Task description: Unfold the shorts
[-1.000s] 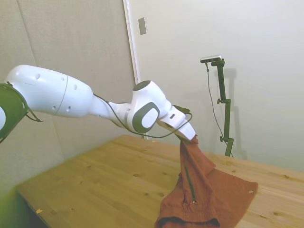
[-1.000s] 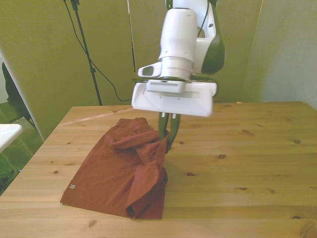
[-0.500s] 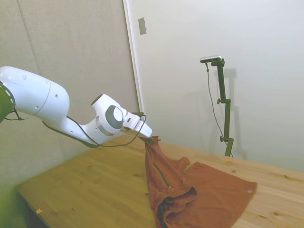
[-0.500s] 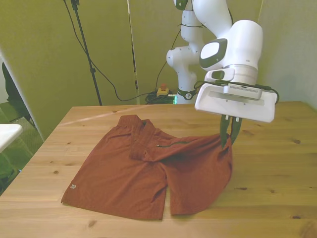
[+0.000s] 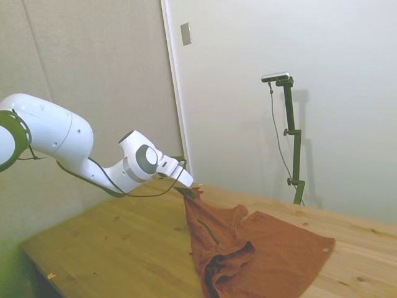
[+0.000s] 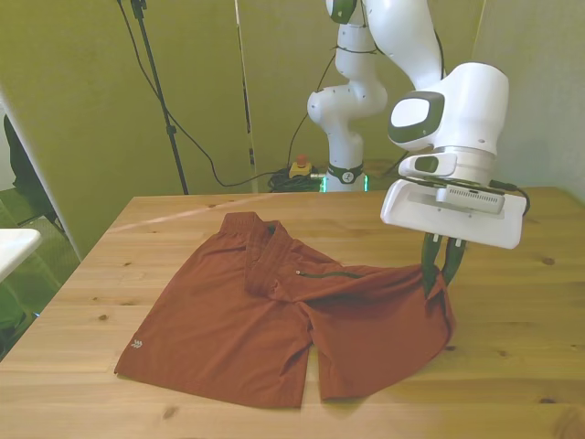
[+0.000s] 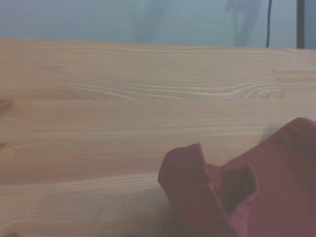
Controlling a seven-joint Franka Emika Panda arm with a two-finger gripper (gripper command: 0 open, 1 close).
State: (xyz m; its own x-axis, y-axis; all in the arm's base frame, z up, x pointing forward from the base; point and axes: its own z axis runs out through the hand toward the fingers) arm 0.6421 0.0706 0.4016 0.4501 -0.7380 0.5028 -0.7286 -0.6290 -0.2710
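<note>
The gripper point(image 6: 441, 279), fingers pinched together on a corner of the shorts point(image 6: 274, 325), holds that corner just off the wooden table point(image 6: 512, 320), w/ the white arm point(image 6: 452, 110) slanting down to it. Front view: the rust-red garment lies spread across the table, one leg flat toward the front view's left w/ a small pale logo point(image 6: 135, 345) near its hem; the other leg stretches toward the front view's right, rising to the pinched corner. A dark zipper line point(image 6: 320, 271) runs across the cloth near the crotch, and the waistband area bunches into a fold on the far side of the shorts. Side view: gripper point(image 5: 189, 193) sits at the peak of the shorts point(image 5: 267, 248), the fabric draping down from it in a tent shape to the table point(image 5: 124, 242); a dark zipper point(image 5: 209, 230) runs down the slope, and a small pale tag point(image 5: 326, 250) shows at the garment's opposite end. Wrist view, soft focus: a crumpled red fold of the shorts point(image 7: 207, 192) stands up from bare planks point(image 7: 123, 98).
</note>
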